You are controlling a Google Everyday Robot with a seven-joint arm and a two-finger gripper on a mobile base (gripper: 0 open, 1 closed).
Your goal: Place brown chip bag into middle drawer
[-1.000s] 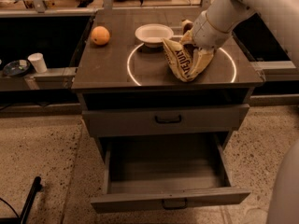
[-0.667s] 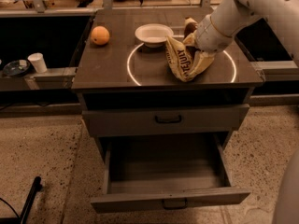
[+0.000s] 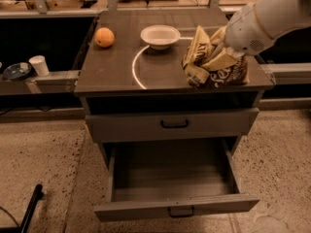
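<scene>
on the cabinet top (image 3: 116, 67), right edge: brown chip bag (image 3: 214, 64), crumpled and upright, lower end at the surface.
gripper (image 3: 221, 45): at the bag's upper right, clamped on its cream-yellow top; the white arm comes in from the right.
middle drawer (image 3: 175, 208): pulled open, below and in front of the bag.
top drawer (image 3: 214, 124): closed.
white bowl (image 3: 160, 35): just left of the bag, apart from it.
orange (image 3: 104, 37): left side of the top.
ledge at left: 1 white cup (image 3: 39, 65).
</scene>
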